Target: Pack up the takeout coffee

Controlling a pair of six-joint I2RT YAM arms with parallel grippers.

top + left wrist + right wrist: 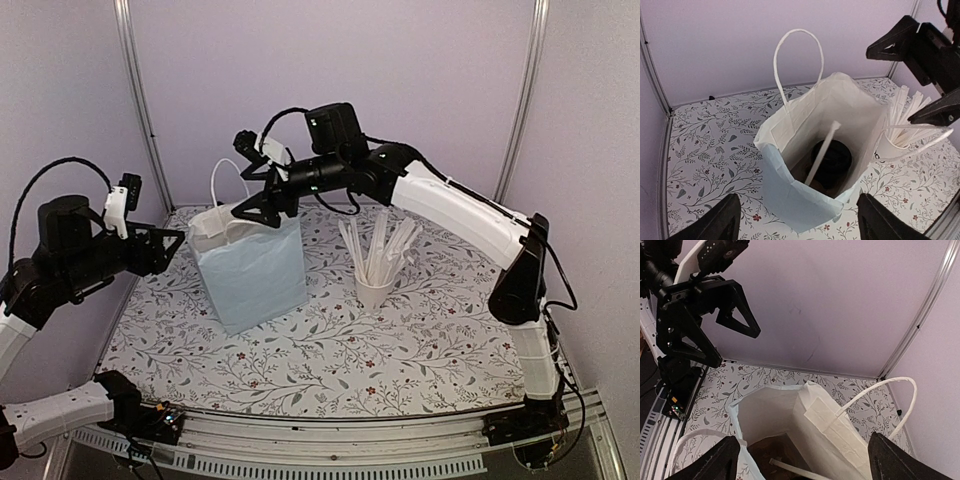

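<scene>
Bench: floral-print bench (330,370) under plain lilac walls, seen from my overhead feed.
Bag: pale blue paper bag with white loop handles (255,275), upright left of centre, mouth open.
Coffee: small black paper cup (832,162), down inside the bag, with a white wrapped stick (822,152) leaning over it.
Stick cup: white paper cup of wrapped sticks (375,292), just right of the bag.
Left claw (737,347): spread wide and empty, I see it left of the bag.
Right claw (897,85): spread wide and empty, above the bag.

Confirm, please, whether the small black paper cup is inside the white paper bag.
Inside: the left wrist view shows the black cup deep in the bag, beside a white stick.
</scene>
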